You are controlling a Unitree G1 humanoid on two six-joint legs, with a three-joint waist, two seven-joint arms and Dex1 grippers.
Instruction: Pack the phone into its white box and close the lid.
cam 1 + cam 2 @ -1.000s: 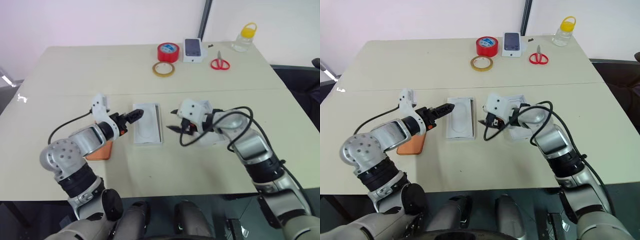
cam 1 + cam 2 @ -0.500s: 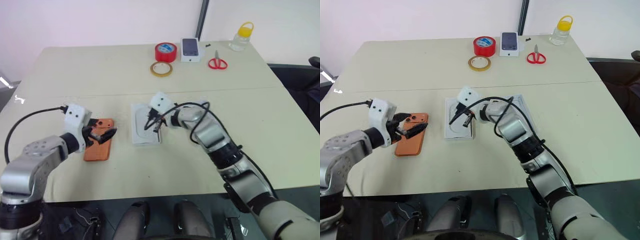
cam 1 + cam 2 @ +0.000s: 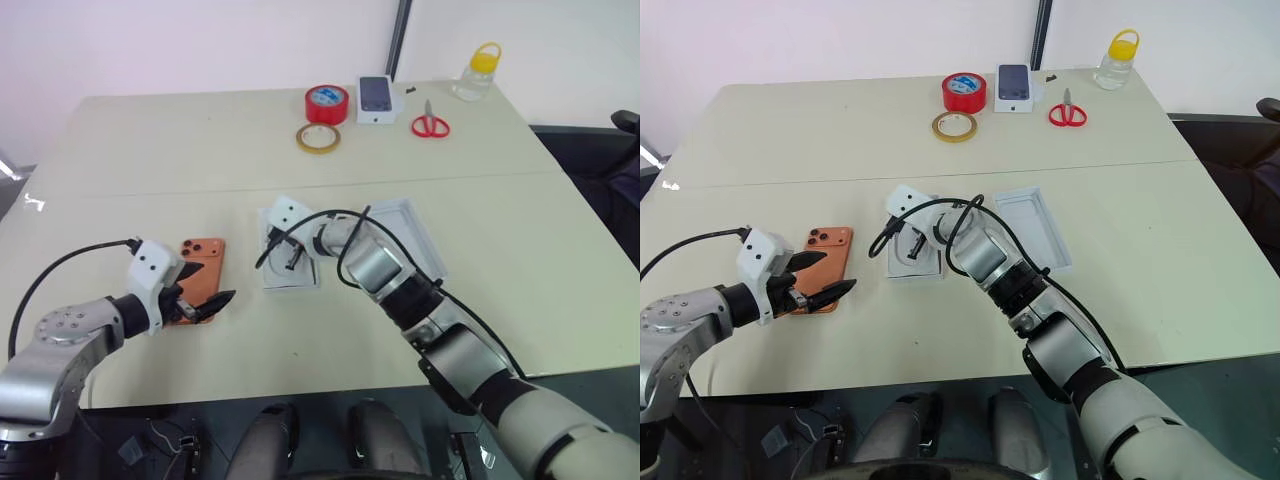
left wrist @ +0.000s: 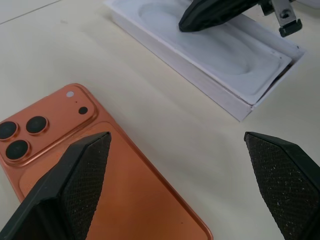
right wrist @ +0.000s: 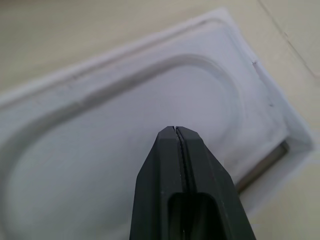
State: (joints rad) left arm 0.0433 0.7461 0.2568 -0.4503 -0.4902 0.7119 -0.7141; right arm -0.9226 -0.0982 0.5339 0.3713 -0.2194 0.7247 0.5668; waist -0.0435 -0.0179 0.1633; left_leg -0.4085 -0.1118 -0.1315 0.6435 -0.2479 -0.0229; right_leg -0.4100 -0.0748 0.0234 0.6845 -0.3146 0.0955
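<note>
right fingers [image 5: 176,150]: pressed together, nothing between them, tip over the insert [image 5: 125,115], on it or just above; cannot tell which.
left fingers [image 4: 82,165]: wide apart, empty, 1 over the phone's lower part, the other off over bare table.
right gripper [image 3: 912,243]: center of frame, pointing down into the box [image 3: 913,255].
left gripper [image 3: 820,282]: lower left of frame, low over the near end of the phone [image 3: 823,262].
risk 1: insert sits in the box, covering most of the floor; phone likely won't seat until it's out.
risk 2: shut tip may shove the insert or slide the whole box instead of lifting; cause: no hold on a flat sheet.
risk 3: left grip on a flat phone lying on the table [image 3: 200,140] could slip or push it; cause: fingers not straddling its edges.
phone: left-center, lenses toward the far end, left of the box, apart from it.
box: center, just right of phone.
lid [image 3: 1033,225]: right of box, open side up, near but apart.
</note>
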